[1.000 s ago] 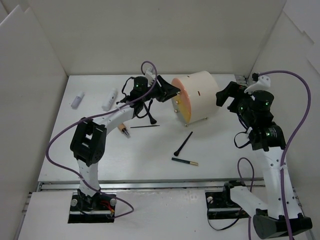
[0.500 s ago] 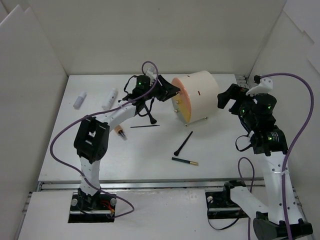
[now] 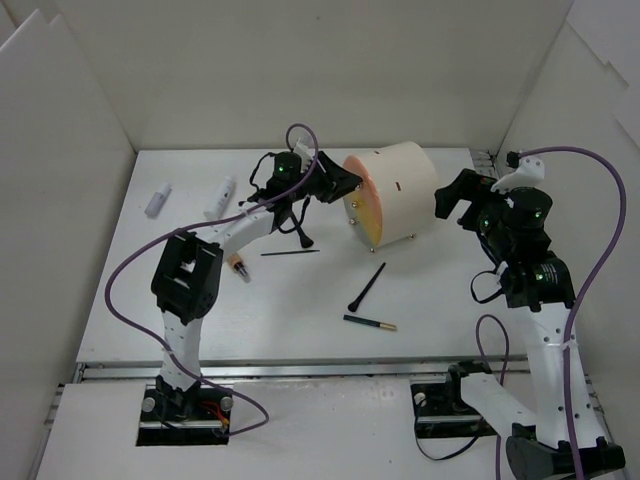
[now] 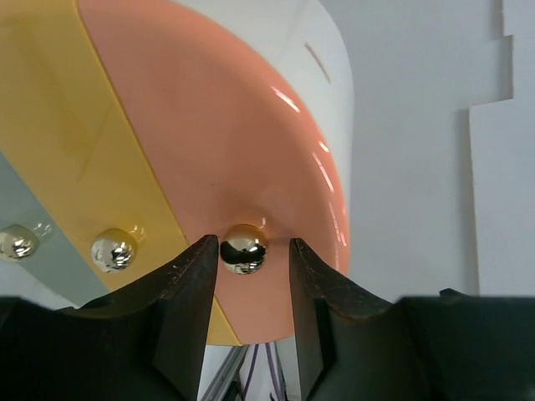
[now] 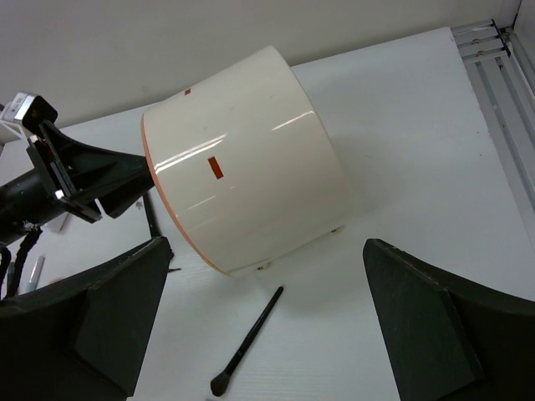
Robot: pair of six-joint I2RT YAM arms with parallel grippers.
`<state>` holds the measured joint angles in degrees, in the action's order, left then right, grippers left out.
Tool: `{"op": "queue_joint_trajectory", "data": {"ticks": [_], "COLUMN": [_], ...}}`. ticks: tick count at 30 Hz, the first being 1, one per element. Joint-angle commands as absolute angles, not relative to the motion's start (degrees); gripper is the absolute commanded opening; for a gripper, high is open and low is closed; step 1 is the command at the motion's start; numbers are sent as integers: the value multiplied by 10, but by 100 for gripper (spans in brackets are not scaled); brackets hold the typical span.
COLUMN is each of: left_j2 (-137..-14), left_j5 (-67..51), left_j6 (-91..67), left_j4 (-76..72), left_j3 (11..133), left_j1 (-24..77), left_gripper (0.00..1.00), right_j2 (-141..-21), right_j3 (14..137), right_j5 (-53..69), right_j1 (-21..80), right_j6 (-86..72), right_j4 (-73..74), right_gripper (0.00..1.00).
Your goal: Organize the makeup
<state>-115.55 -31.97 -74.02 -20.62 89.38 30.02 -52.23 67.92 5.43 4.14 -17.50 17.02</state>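
Observation:
The makeup lies on the white table: a black brush (image 3: 367,287), a dark gold-ended pencil (image 3: 369,322), a thin black stick (image 3: 290,252), another black brush (image 3: 303,236) by the left arm, a stubby tan brush (image 3: 239,266), a white tube (image 3: 219,198) and a pale slim pen (image 3: 157,200). My left gripper (image 3: 348,184) is at the cylinder's front face. In the left wrist view it (image 4: 251,244) is open with a gold knob (image 4: 243,249) of the orange drawer (image 4: 251,142) between its jaws. My right gripper (image 3: 452,196) is open and empty, right of the cylinder.
The big cream cylinder (image 3: 395,192) lies on its side at the back middle, its orange and yellow drawer face toward the left arm. One more gold knob sits on the yellow drawer, another on the grey one. The right wrist view shows the cylinder (image 5: 251,159) and the black brush (image 5: 248,341) below it.
My left arm has shifted slightly. My right gripper has barely moved. The makeup has not moved.

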Motion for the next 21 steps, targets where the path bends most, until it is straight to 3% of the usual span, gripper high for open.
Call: {"op": "queue_joint_trajectory", "data": {"ticks": [1, 15, 21], "left_j2": [-1135, -1140, -1135], "left_j5": [-337, -346, -347], "left_j6": [-760, -770, -765], "left_j4": [-288, -305, -305], "left_j3": [909, 896, 887], "left_j1": [304, 304, 304], "left_gripper": [34, 25, 8], "right_j2": [-518, -505, -497], "right_j3": [679, 673, 666], "right_j5": [51, 54, 54], "right_j1": [38, 39, 38], "right_j6": [-166, -170, -171], "right_j4": [137, 138, 138], "right_gripper": [98, 98, 98]}}
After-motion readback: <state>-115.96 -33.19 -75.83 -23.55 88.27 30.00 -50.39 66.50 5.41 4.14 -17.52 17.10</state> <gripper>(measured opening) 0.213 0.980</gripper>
